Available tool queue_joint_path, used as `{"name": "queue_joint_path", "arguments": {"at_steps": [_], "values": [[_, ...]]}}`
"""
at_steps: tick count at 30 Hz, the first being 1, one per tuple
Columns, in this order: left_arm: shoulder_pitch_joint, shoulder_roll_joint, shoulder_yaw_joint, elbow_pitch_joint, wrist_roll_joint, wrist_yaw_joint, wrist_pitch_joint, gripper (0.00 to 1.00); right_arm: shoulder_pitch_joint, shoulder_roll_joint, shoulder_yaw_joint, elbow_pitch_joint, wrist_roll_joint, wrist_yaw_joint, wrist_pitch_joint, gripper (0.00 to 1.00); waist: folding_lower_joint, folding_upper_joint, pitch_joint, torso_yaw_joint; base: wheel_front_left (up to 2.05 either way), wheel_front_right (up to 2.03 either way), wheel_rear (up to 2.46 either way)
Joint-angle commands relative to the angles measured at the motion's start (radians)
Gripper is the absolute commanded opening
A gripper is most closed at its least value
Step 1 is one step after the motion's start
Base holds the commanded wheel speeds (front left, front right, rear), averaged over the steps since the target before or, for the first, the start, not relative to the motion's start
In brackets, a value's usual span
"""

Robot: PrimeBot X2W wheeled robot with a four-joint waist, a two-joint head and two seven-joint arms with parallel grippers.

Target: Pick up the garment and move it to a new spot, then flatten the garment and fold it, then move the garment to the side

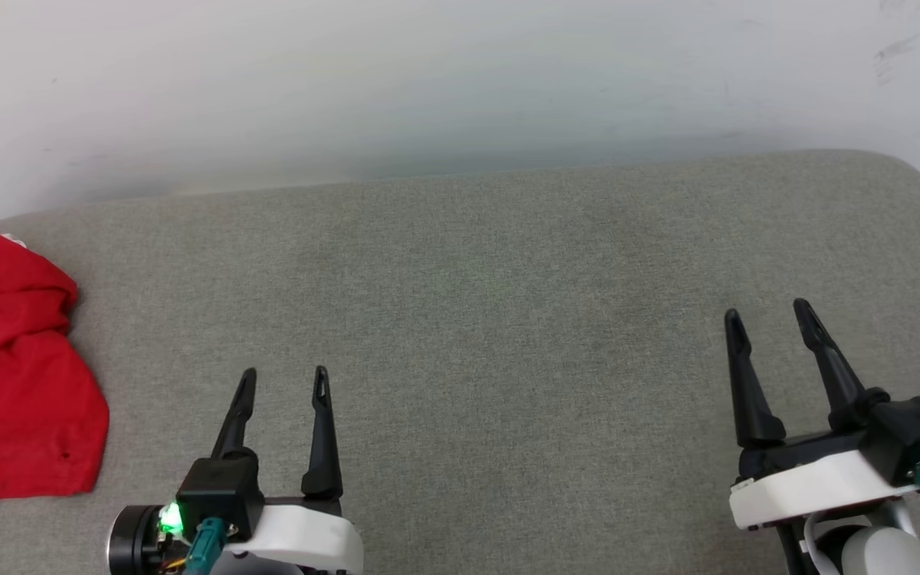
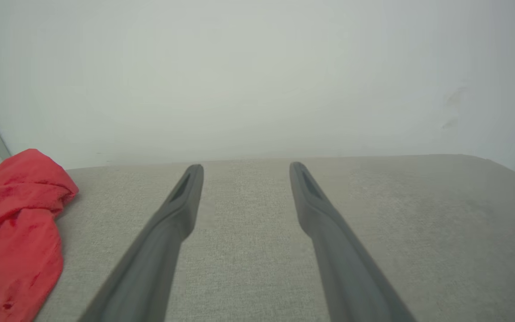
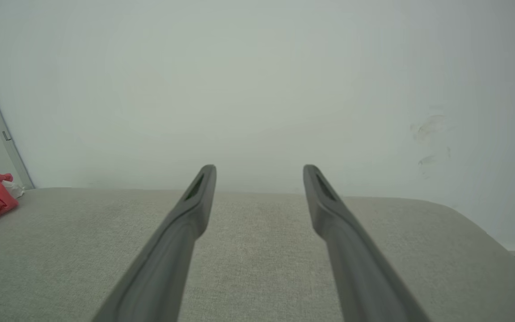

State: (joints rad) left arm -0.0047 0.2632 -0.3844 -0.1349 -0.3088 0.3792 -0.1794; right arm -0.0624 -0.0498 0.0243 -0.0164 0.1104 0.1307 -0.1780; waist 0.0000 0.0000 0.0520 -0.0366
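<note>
One garment (image 1: 17, 383), a crumpled red heap, lies on one grey fabric-covered counter (image 1: 508, 335). There are two grippers, the left gripper (image 1: 284, 374) and the right gripper (image 1: 767, 310), each with two long dark fingers (image 1: 322, 431), four in all. One green light (image 1: 170, 519) glows on the left one. One pale wall (image 1: 428, 80) stands behind.

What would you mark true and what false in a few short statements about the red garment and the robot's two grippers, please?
1. The crumpled red fabric garment lies at the left end of the grey woven upholstered surface. True.
2. The left gripper is shut on the garment. False: it is open, holds nothing and is apart from the garment, which lies to its left.
3. The right gripper is open, with nothing between its fingers. True.
4. The garment is spread flat and neatly folded. False: it is bunched in a heap.
</note>
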Motion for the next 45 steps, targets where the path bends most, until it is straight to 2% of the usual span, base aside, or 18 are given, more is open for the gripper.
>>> {"name": "queue_joint_path", "arguments": {"at_steps": [1,5,8,13,20,28,35,45], "values": [[-0.012,0.014,-0.014,-0.008,0.022,0.022,-0.01,1.0,-0.02,-0.001,0.009,-0.016,-0.035,0.0,-0.01,1.0,0.0,0.0,0.0,-0.001,0.0,0.0,0.0],[-0.001,0.013,-0.032,-0.018,0.013,0.042,-0.019,1.0,-0.014,-0.001,0.011,-0.022,-0.033,0.0,-0.019,1.0,0.0,0.0,0.001,-0.002,0.0,0.0,0.0],[0.02,-0.007,-0.009,-0.028,-0.018,0.019,-0.025,1.0,-0.009,-0.001,0.011,-0.022,-0.019,0.0,-0.026,1.0,0.0,0.0,0.001,-0.002,0.0,0.0,0.0],[0.061,-0.056,0.064,-0.028,-0.042,-0.073,-0.036,1.0,0.005,-0.001,-0.004,-0.002,0.005,0.0,-0.037,1.0,0.0,0.0,-0.001,-0.003,0.0,0.0,0.0],[0.107,-0.142,0.195,0.007,-0.001,-0.245,-0.049,1.0,0.01,-0.001,-0.016,0.025,0.018,0.0,-0.052,1.0,0.0,0.0,0.001,-0.006,0.0,0.0,0.0],[0.13,-0.197,0.282,0.058,0.077,-0.375,-0.065,1.0,0.012,-0.001,-0.008,0.039,-0.027,0.0,-0.066,1.0,0.0,0.0,0.002,-0.012,0.0,0.0,0.0],[0.136,-0.21,0.305,0.061,0.158,-0.417,-0.078,1.0,0.013,-0.001,-0.003,0.044,-0.071,0.0,-0.079,1.0,0.0,0.0,0.002,-0.017,0.0,0.0,0.0],[0.139,-0.213,0.318,0.073,0.134,-0.433,-0.086,1.0,0.019,-0.001,0.011,0.038,-0.066,0.0,-0.088,1.0,0.0,0.0,0.003,-0.008,0.0,0.0,0.0]]}}
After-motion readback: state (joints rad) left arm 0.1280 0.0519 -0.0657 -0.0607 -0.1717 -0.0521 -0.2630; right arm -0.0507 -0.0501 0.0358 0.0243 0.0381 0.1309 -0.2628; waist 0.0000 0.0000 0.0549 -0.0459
